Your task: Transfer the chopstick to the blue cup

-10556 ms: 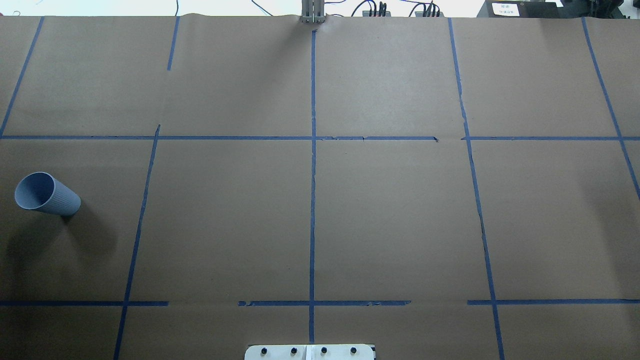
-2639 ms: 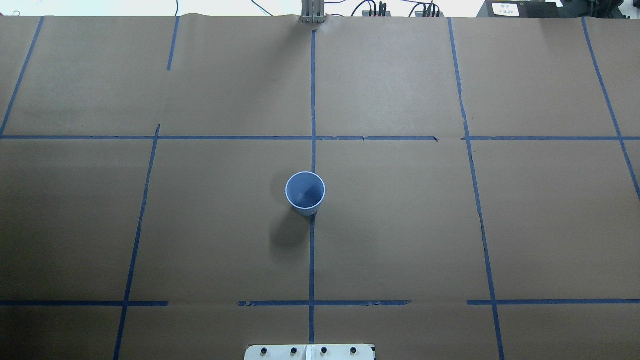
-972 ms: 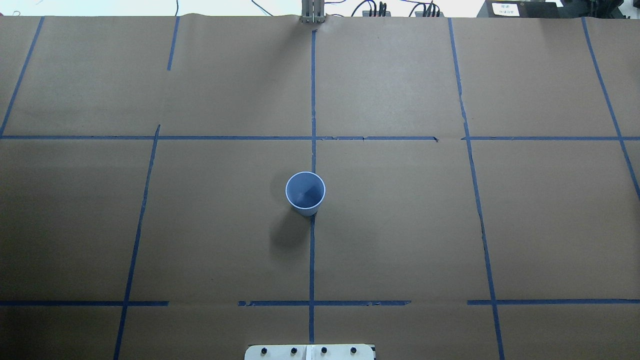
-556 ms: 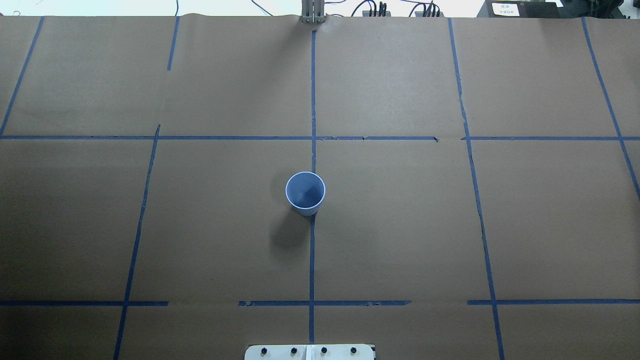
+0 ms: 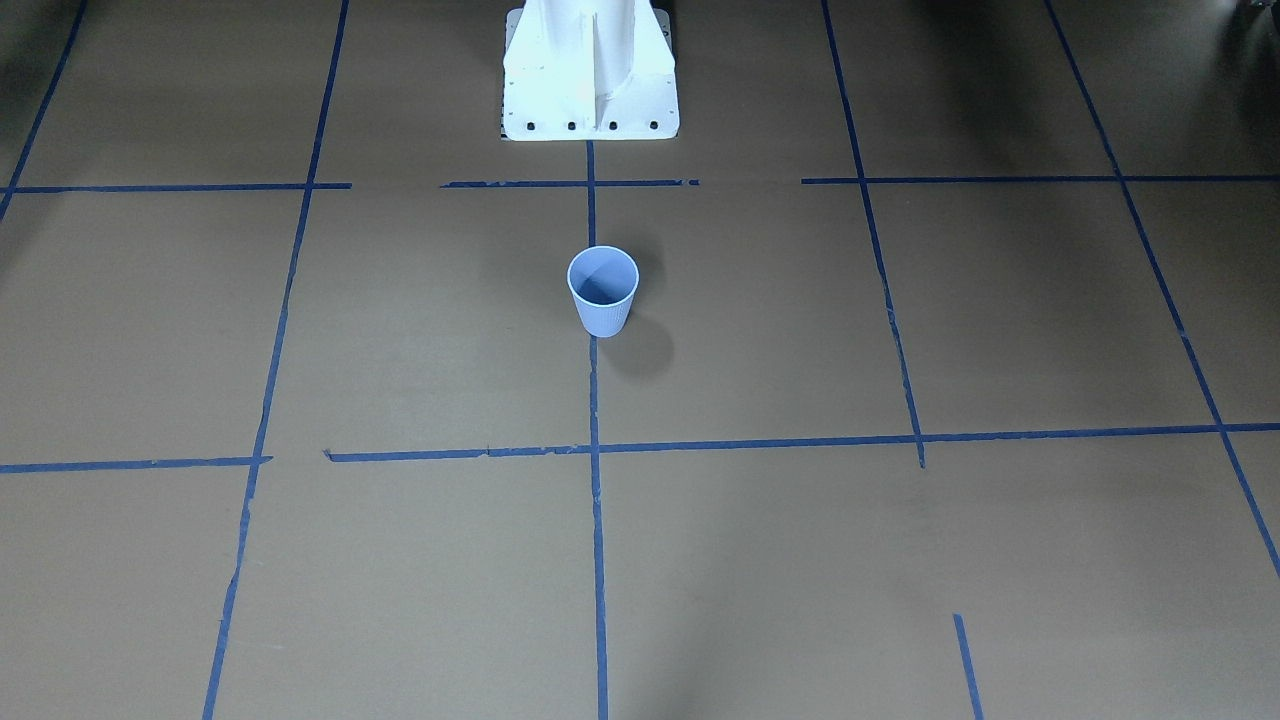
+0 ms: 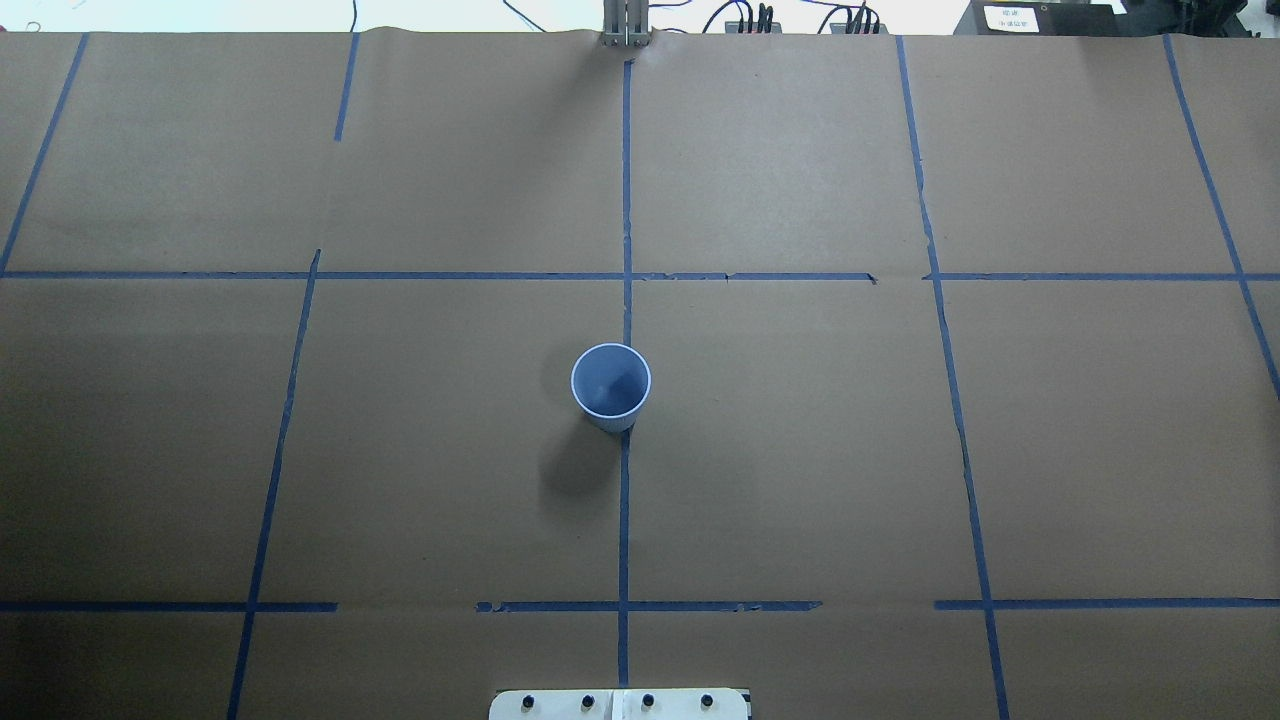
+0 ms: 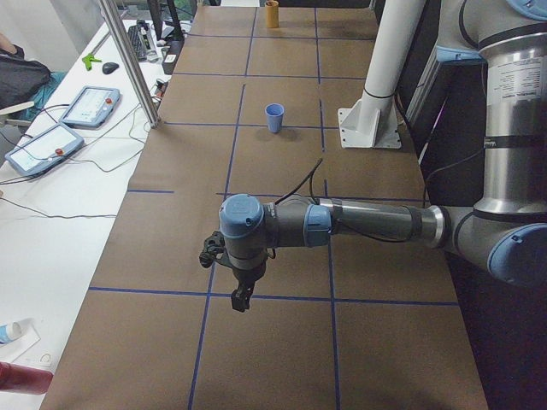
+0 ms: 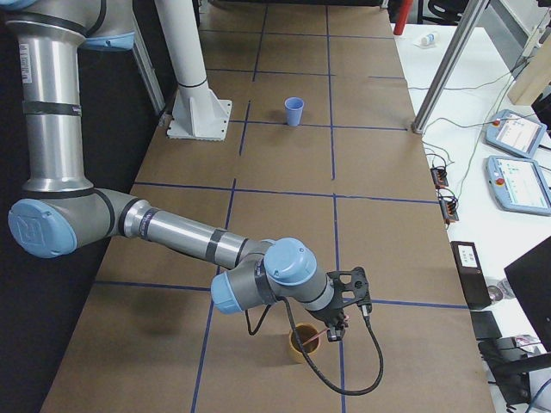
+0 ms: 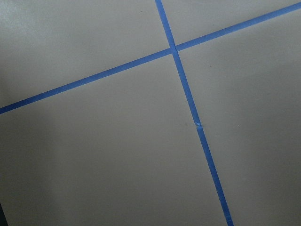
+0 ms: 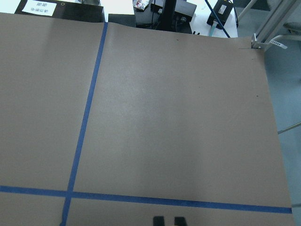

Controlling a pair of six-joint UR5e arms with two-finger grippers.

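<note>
The left arm [image 7: 367, 224] is made of smooth silver-grey tubes joined by dark grey housings, each closed with a round light blue cap [image 7: 242, 215]. A thin black cable [image 7: 301, 181] arcs off its forearm, and the wrist ends in a small black left claw [image 7: 242, 301]. The right arm [image 8: 172, 231] has the same silver, grey and blue; its elbow cap [image 8: 33, 228] carries a pale stamped mark. A looping black cable [image 8: 349, 385] hangs under its wrist beside the black right claw [image 8: 336, 331]. The white column [image 5: 590, 40] widens into a ribbed white base plate [image 6: 620, 705] studded with black bolts
</note>
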